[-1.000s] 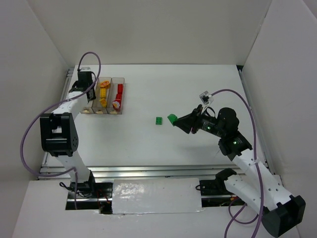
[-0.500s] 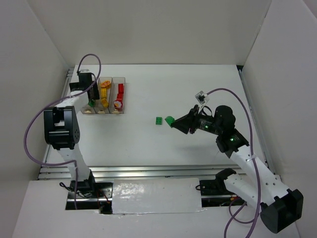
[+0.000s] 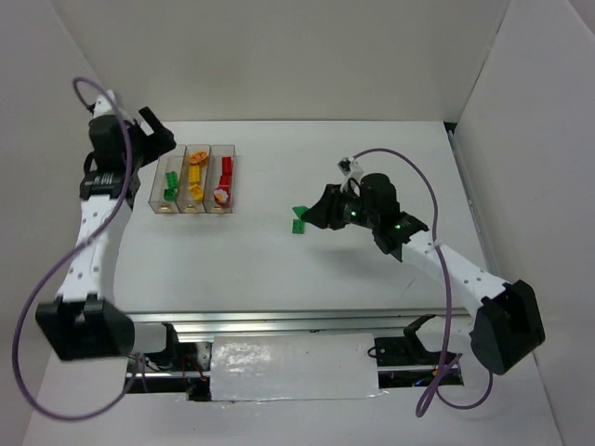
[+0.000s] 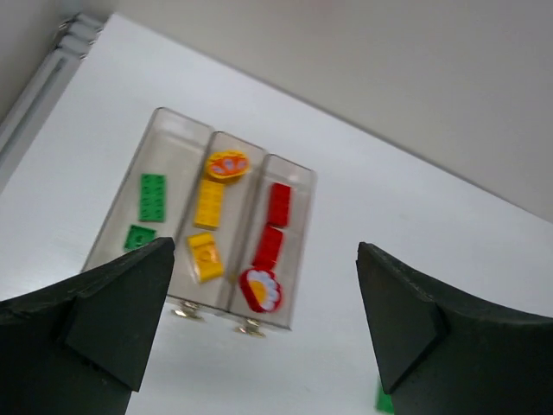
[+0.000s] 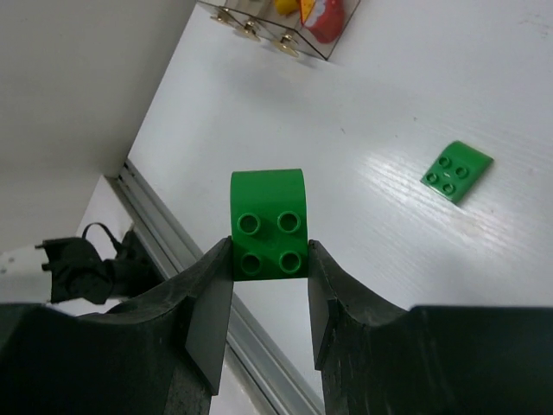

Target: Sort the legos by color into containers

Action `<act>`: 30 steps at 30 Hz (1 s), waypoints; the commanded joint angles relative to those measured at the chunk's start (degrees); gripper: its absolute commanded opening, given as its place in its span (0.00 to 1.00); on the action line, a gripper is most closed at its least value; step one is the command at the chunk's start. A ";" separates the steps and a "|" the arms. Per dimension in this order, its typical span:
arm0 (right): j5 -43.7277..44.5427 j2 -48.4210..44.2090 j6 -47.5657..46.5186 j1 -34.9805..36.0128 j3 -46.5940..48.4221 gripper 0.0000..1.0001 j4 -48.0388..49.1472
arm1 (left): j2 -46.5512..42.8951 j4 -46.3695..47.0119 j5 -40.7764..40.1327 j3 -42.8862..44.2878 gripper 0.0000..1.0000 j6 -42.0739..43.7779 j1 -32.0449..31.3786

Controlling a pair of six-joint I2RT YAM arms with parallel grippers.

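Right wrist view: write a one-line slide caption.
Right gripper pinching a green four-stud brick over the table, a flat green plate lying nearby.

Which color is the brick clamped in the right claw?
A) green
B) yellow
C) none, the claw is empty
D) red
A: in the right wrist view the right claw is shut on a green brick, its four studs showing between the two fingers.
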 commanded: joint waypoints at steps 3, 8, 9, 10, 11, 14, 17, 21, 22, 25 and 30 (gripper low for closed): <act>-0.92 5.51 2.56 4.51 6.68 0.00 7.05 | -15.44 6.76 31.57 -14.09 1.00 -8.40 -0.52; -19.06 8.15 9.22 5.13 4.05 0.00 22.79 | -22.22 30.14 57.07 -30.45 1.00 -17.90 -10.08; -22.74 7.98 12.29 5.21 2.56 0.00 28.56 | -24.32 32.60 58.57 -31.94 1.00 -18.26 -14.37; -24.16 7.80 13.45 5.13 2.11 0.00 30.88 | -25.30 34.01 58.67 -32.74 1.00 -18.69 -16.41; -25.05 7.10 15.20 5.30 1.67 0.00 32.39 | -27.14 35.42 58.49 -33.44 0.99 -19.22 -19.83; -27.51 5.08 17.40 5.39 0.00 0.00 36.88 | -28.56 39.21 57.62 -34.59 0.99 -21.16 -23.11; -29.10 2.97 17.94 5.48 -0.79 0.00 38.55 | -28.39 42.63 57.26 -34.50 0.99 -22.82 -25.83; -28.49 0.77 16.19 5.48 -0.88 0.00 35.67 | -27.07 48.35 57.44 -34.68 0.86 -26.51 -28.56; -28.05 0.16 15.57 5.39 -0.97 0.00 35.39 | -26.46 48.18 57.18 -34.42 0.78 -26.43 -29.00; -28.05 -0.46 15.31 5.39 -1.23 0.00 34.95 | -25.93 47.56 56.47 -34.07 0.78 -26.08 -30.23; -29.28 -0.82 16.18 5.39 -2.20 0.00 37.32 | -25.14 45.63 54.80 -33.89 0.82 -24.50 -31.11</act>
